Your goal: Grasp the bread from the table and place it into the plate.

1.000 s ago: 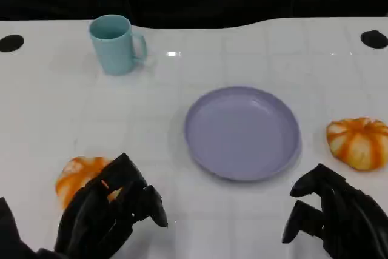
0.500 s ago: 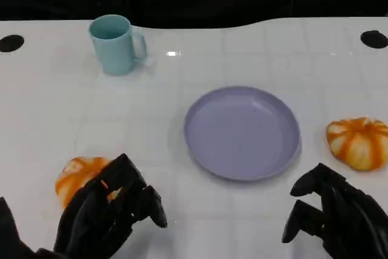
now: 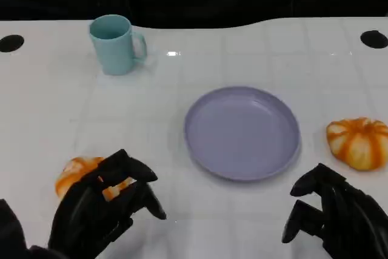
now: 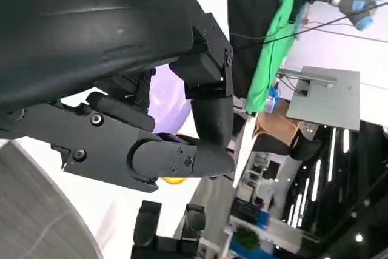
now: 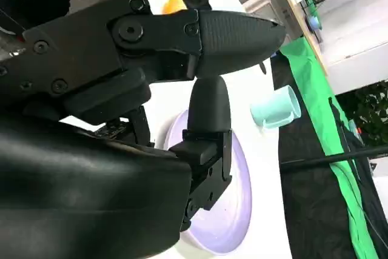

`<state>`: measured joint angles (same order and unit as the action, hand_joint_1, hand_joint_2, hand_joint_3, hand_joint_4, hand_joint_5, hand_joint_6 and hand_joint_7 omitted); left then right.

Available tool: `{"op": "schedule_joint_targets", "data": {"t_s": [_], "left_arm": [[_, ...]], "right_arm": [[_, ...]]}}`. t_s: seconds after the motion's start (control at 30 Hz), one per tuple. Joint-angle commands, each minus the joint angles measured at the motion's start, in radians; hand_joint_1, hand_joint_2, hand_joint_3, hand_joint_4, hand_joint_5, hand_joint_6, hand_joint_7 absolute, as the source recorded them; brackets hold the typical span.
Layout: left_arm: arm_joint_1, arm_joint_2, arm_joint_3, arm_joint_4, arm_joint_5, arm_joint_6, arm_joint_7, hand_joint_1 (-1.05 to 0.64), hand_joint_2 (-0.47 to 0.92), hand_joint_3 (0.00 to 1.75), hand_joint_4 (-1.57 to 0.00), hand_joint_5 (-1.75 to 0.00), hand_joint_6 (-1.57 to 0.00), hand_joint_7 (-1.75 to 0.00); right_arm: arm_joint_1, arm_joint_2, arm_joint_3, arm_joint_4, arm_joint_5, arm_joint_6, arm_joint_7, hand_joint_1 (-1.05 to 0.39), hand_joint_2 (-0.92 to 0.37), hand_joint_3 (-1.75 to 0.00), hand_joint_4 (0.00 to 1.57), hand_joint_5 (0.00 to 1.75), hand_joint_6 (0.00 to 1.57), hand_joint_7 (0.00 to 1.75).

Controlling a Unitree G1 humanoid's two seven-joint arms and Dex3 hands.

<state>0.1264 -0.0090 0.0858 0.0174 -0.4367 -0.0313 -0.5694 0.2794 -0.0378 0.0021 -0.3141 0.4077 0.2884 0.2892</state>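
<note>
Lay two orange-and-white striped breads on the white surface [image 3: 182,144]: one [image 3: 74,172] at the near left, partly hidden under the left hand [image 3: 100,207], another [image 3: 359,142] at the right, just beside the lilac plate [image 3: 242,133] but apart from it. Stood a teal mug [image 3: 115,43] far back on the left, well apart from everything else.

Hovered over the left bread with the left hand, fingers pointing past it to the right; not closed onto the loaf, merely above it, so no firm hold claimed. Hovered still at the near right with the right hand [image 3: 332,218], fingers bent inward and nothing in them, well short of the right bread.

Judged the bread light, rounded and likely soft, with a glossy ribbed crust that might slip under smooth fingers. Best taken across the widest part, thumb on one flank and fingers on the opposite, squeezed gently to avoid crushing or squirting it sideways. Plate empty, bread not yet lifted.
</note>
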Motion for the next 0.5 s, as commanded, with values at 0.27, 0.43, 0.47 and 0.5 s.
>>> {"op": "schedule_joint_targets", "data": {"t_s": [0.27, 0.43, 0.47, 0.5], "left_arm": [[-0.004, 0.102, -0.031, -0.038, 0.299, -0.211, 0.126, -0.5, 0.92, 0.1, -0.4, -0.98, -0.55, -0.22], [0.0, 0.145, -0.045, -0.084, 0.373, -0.204, 0.165, -0.48, 0.92, 0.05, -0.28, -0.9, -0.52, -0.13], [0.001, 0.148, -0.047, -0.088, 0.378, -0.202, 0.17, -0.48, 0.92, 0.04, -0.27, -0.89, -0.52, -0.12], [0.002, 0.15, -0.049, -0.089, 0.378, -0.201, 0.173, -0.48, 0.92, 0.04, -0.27, -0.89, -0.52, -0.12]], "right_arm": [[0.003, -0.008, -0.005, -0.014, 0.003, -0.003, 0.0, -0.52, -0.92, -0.46, 0.62, 1.75, 0.4, 1.67], [0.004, -0.009, -0.007, -0.019, 0.009, 0.008, -0.002, -0.52, -0.92, -0.46, 0.62, 1.75, 0.4, 1.67], [0.004, -0.009, -0.008, -0.019, 0.01, 0.009, -0.002, -0.52, -0.92, -0.46, 0.62, 1.75, 0.4, 1.67], [0.004, -0.009, -0.008, -0.019, 0.01, 0.009, -0.002, -0.52, -0.92, -0.46, 0.62, 1.75, 0.39, 1.67]]}}
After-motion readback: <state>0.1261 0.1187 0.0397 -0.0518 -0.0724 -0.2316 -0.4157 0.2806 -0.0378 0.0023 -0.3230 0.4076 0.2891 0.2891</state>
